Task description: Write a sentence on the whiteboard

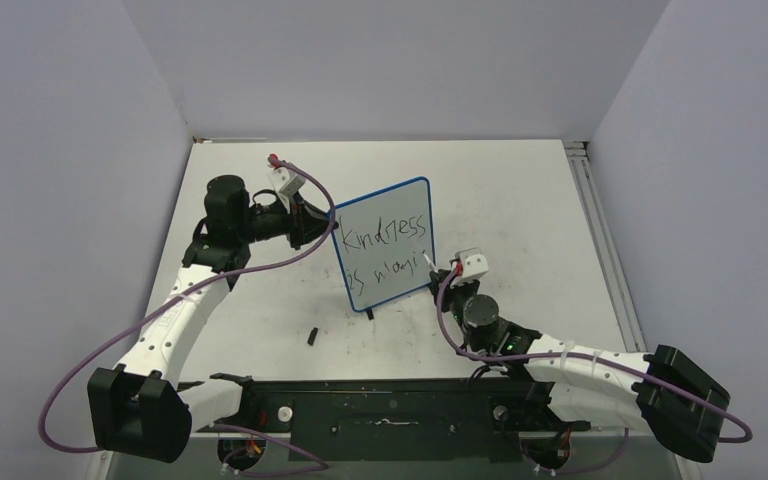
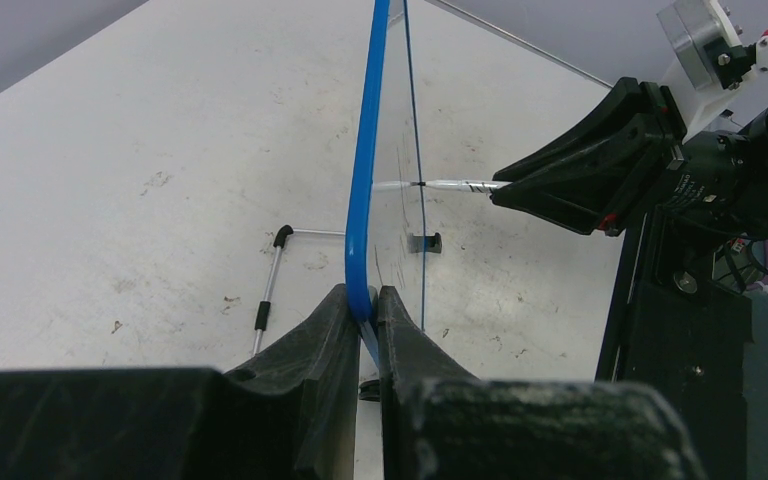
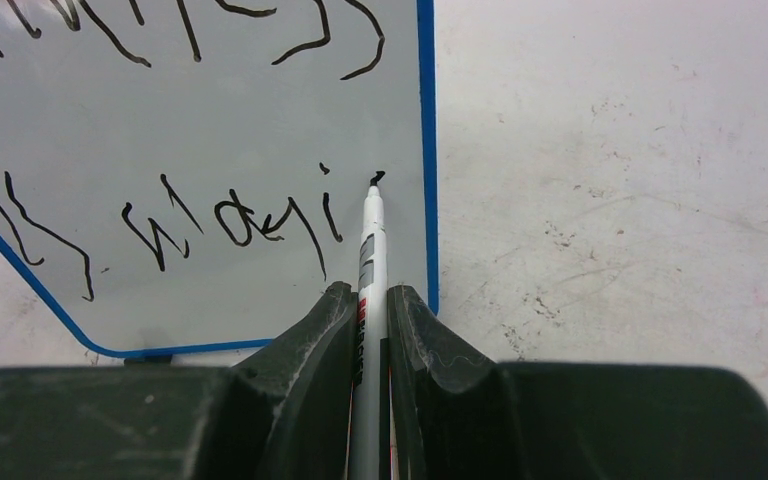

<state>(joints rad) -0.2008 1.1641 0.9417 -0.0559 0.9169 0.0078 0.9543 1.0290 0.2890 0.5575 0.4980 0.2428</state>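
White bench [image 1: 520, 200] seen from above: the whiteboard [image 1: 390, 205] stands upright mid-bench, and the sentence [image 1: 390, 232] reads "Kindness is magi". Left wrist: my left jaws clench its blue edge. Right wrist: my right jaws grasp the marker [image 3: 371, 225], its tip at the last letter; I judge only the "c" is left.

- The top line of black handwritten lettering [image 3: 192, 35] on the blue-framed white board [image 3: 210, 120] runs off the right wrist view's upper edge.
- The white marker pen [image 3: 371, 240] has its rear hidden inside the right gripper [image 3: 368, 300].
- A black piece [image 1: 313, 336] on the surface [image 1: 520, 200] is too small to identify.
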